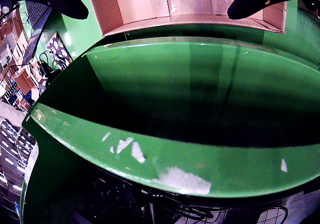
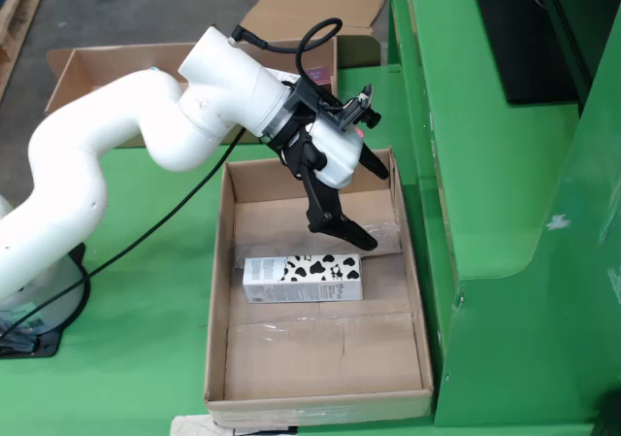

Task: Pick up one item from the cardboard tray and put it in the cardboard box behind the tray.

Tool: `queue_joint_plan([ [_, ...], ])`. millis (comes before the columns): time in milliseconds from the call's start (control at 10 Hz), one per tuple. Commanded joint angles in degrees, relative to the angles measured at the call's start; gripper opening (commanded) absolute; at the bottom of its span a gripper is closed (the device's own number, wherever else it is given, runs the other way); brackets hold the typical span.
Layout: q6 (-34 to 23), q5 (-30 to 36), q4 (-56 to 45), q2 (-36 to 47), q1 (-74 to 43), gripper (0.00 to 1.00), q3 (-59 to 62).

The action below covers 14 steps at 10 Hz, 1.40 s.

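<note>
Inside tray: 1 carton lying flat near centre, untouched. Gripper hanging above it, tilted sideways, fingers spread apart, gripping nothing. Box sitting behind tray. Risks: tilted approach sliding off carton's broad face; finger catching tray wall; wrist view showing mostly green panel, carton barely seen.

The fixed view is set high, angled down from some distance onto the open brown cardboard tray and white jointed arm. The gripper-mounted view is aimed sideways, close against a curved glossy green metal panel. The tray, gripper fingers and green surfaces are shared.
</note>
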Motion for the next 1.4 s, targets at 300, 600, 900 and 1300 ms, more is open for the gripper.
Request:
queue_joint_plan([
  [300,2.15,19.39,-4.88,-20.57,-2.30,1.00,19.51],
  [600,3.48,27.93,-16.61,-17.04,-3.42,1.00,19.51],
  [900,3.64,30.41,-24.36,-15.05,-3.54,1.00,19.51],
  [1300,4.27,33.21,-31.13,-13.94,-4.32,1.00,19.51],
])
